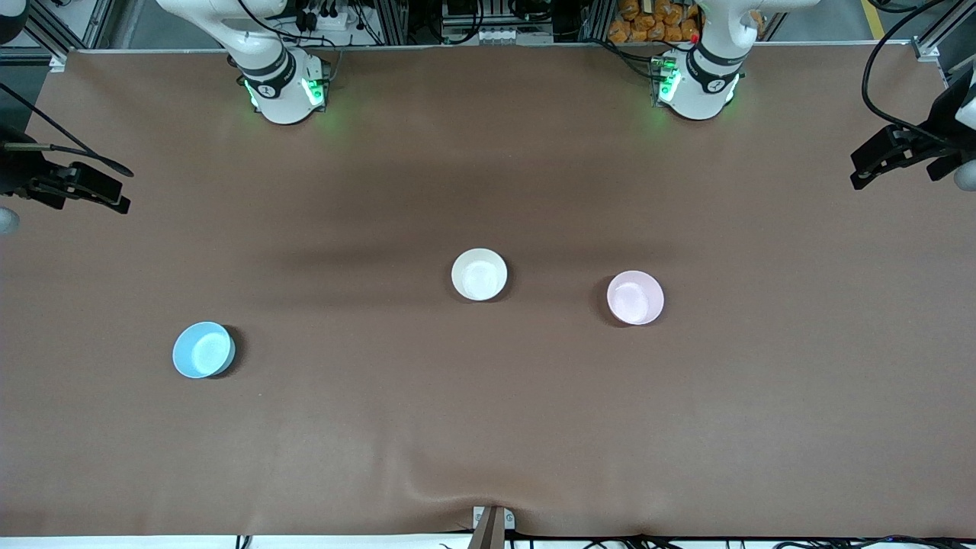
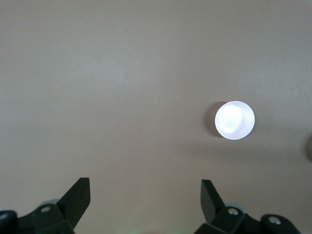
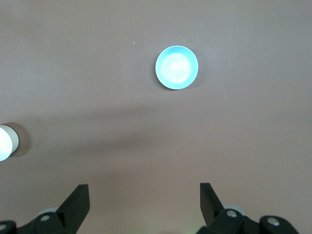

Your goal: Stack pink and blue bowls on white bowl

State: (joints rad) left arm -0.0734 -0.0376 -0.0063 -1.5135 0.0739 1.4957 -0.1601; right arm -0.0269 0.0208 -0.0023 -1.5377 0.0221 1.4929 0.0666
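Both claws gape empty: left claw (image 2: 145, 195) high up off to the side of the pink bowl (image 1: 635, 297), right claw (image 3: 144, 197) off to the side of the blue bowl (image 1: 203, 350).

Robot lab, aluminium framing (image 1: 46, 30), cable bundles (image 1: 328, 19), brown-covered table (image 1: 488, 427)

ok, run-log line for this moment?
stage: none stacked | blue bowl, pink bowl, white bowl: apart | left pincer, right pincer: open, raised

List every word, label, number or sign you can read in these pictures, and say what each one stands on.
None can be read.
The pink bowl, blue bowl and white bowl are plain.
The brown table cover carries no print.
A small dark mark on each arm base is too small to read.
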